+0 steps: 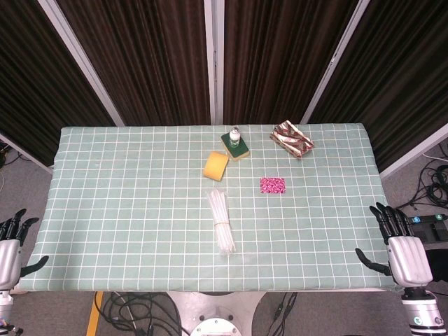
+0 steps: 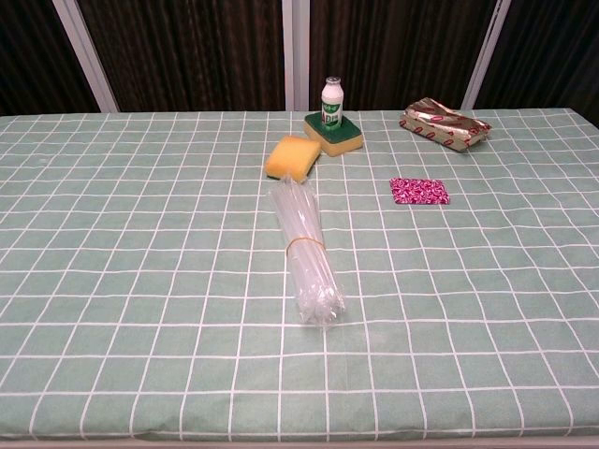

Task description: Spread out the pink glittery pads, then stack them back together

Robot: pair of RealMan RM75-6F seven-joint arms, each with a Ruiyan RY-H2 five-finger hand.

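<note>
The pink glittery pads [image 1: 272,185] lie as one flat stack on the green checked tablecloth, right of centre; the chest view shows the pink stack [image 2: 419,191] too. My left hand [image 1: 12,241] hangs off the table's left front corner, fingers apart, holding nothing. My right hand [image 1: 399,245] sits at the right front corner, fingers spread and empty. Both hands are far from the pads and appear only in the head view.
A bundle of clear straws [image 1: 221,220] lies at the table's middle. Behind it are a yellow sponge [image 1: 215,166], a green-yellow sponge [image 1: 239,149] with a small white bottle [image 2: 330,97] on it, and a shiny wrapped packet [image 1: 292,138] at the back right.
</note>
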